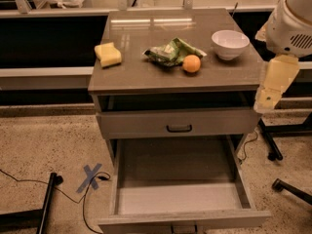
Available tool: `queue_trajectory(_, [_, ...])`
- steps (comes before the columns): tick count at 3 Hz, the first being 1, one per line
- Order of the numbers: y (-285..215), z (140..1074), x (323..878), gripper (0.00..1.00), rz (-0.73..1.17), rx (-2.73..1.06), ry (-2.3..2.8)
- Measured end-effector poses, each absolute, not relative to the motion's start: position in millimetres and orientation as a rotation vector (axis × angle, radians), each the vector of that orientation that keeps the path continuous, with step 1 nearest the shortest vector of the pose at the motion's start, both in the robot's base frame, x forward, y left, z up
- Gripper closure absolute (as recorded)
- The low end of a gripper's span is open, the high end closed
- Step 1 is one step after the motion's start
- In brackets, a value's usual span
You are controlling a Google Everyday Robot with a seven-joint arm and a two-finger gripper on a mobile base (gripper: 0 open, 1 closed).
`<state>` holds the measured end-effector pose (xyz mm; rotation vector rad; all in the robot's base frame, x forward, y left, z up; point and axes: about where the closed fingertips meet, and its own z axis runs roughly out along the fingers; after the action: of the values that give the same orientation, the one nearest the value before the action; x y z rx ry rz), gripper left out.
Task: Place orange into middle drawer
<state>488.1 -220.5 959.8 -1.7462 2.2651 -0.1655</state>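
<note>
The orange (191,63) sits on the grey cabinet top (146,74), right of centre, touching a green snack bag (170,51). The middle drawer (178,179) is pulled out wide below, and its pale floor holds nothing. My gripper (267,99), pale yellow under the white arm body (292,26), hangs just off the cabinet's right edge. It is right of the orange, higher than the top, and holds nothing that I can see.
A white bowl (229,44) stands at the top's right rear and a yellow sponge block (108,54) at its left. The closed drawer front (179,128) with a black loop handle is above the open drawer. Cables, blue floor tape (91,177) and chair legs (287,186) lie around.
</note>
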Motion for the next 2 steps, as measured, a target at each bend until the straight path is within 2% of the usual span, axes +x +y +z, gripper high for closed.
queue_trajectory(2, [-168.6, 998.2, 573.7, 0.00, -0.062, -1.683, 1.917])
